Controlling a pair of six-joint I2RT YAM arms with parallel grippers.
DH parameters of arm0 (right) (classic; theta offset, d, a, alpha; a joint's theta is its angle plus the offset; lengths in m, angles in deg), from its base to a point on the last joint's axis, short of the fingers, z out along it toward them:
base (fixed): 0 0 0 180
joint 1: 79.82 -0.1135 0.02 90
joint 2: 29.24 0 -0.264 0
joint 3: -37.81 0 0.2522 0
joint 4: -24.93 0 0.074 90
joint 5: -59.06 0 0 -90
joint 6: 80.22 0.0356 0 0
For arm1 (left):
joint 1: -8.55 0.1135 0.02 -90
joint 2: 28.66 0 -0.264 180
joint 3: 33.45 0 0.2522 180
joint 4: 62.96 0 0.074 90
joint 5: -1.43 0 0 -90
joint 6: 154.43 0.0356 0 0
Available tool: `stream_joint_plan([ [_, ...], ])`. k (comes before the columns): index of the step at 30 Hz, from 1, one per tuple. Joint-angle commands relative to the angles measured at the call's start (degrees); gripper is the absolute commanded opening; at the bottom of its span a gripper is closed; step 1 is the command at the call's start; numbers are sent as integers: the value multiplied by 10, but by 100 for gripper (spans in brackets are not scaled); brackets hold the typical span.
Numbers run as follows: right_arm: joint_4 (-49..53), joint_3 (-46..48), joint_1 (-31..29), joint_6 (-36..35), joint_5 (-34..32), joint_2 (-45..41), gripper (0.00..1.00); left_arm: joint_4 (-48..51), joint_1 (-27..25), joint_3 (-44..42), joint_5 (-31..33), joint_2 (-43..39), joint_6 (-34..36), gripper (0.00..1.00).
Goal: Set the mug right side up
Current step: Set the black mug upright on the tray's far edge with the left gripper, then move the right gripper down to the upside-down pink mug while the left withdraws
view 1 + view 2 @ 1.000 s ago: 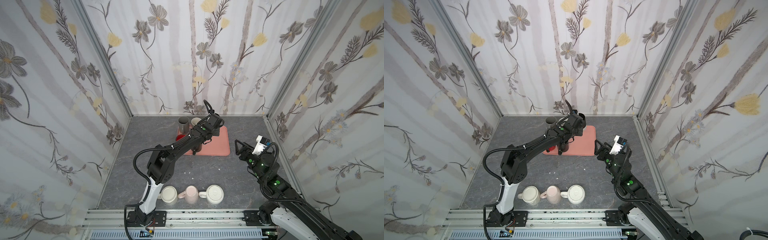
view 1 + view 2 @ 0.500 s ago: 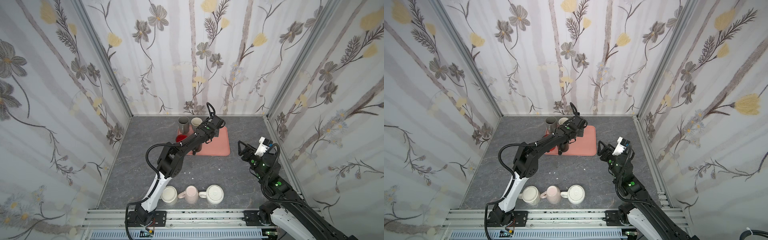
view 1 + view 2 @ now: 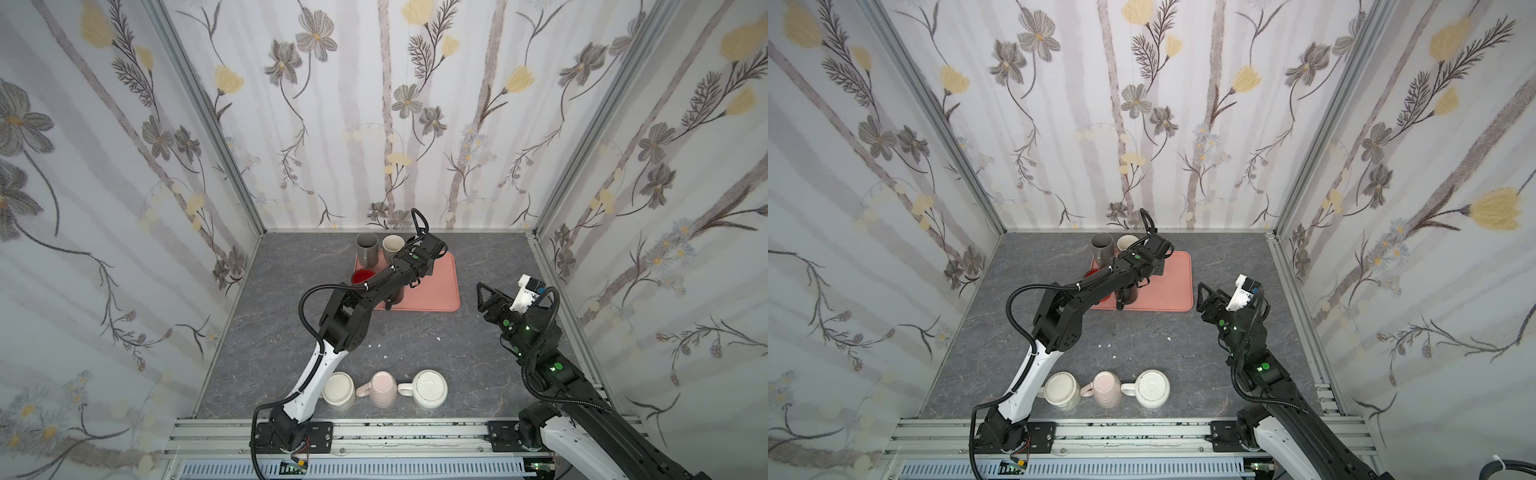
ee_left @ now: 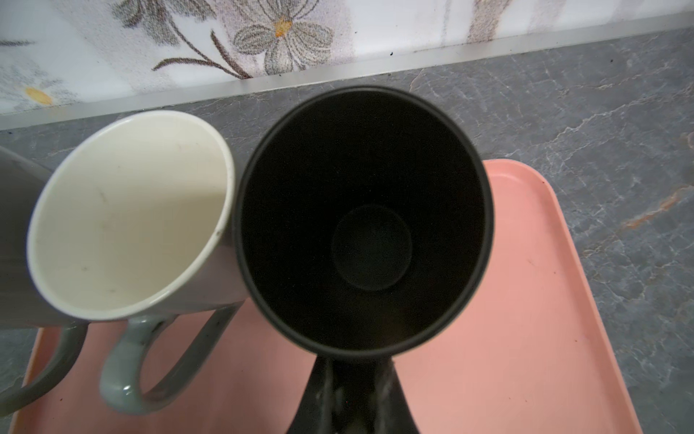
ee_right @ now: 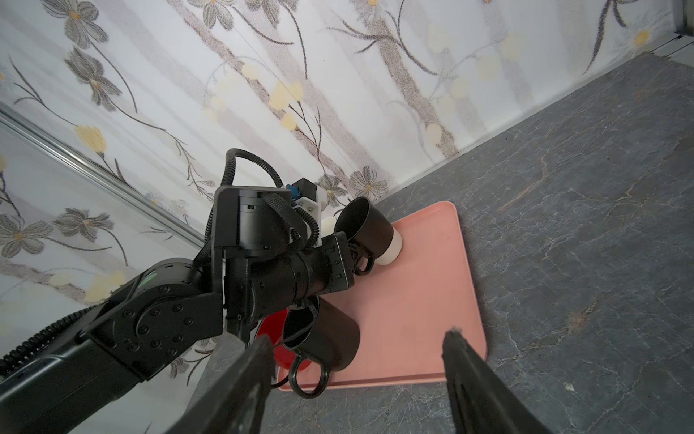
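The left fingers [image 4: 351, 390] are pressed together on the handle of the black mug [image 4: 362, 221], and we look straight down into its open mouth from the left wrist. From the right wrist view the mug leans a little, mouth upward, with its pale base low over the far part of the pink tray [image 4: 507, 338]; we cannot tell whether the base touches it. Just beside it stands a cream mug [image 4: 127, 214], mouth up, with a grey mug [image 3: 367, 249] next to that. A red mug [image 3: 362, 276] and a second black mug [image 5: 330, 338] sit at the tray's nearer end.

The right fingers [image 3: 482, 297] are spread apart and hold nothing, hovering over the desk [image 3: 415, 340] near the tray's side. Three mugs [image 3: 382, 388] line the desk's near edge, seemingly bottom up.

We judge the turning itself done and the setting down in hand. The next move calls for levelling the mug, lowering it until the base sits flat, then parting the fingers and drawing back without catching the handle or nudging the cream mug.
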Motion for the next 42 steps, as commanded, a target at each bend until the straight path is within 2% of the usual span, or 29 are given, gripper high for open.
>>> stream_joint_plan([
  [1,-13,1,4,6,11,1,71,-27,3,10,25,4,-1,0],
  [11,-19,5,10,12,21,6,71,-30,3,22,18,15,3,0],
  [17,-20,5,13,13,26,9,73,-31,3,23,14,17,2,27],
  [24,-10,3,13,13,32,5,74,-40,3,14,-3,2,-10,39],
  [33,18,-12,14,-9,80,16,76,-138,3,-108,-75,-136,-47,52],
  [38,31,-24,13,-36,138,36,77,-185,3,-187,-156,-225,-68,60],
  [42,41,-26,12,-50,184,51,78,-234,3,-281,-189,-310,-83,67],
])
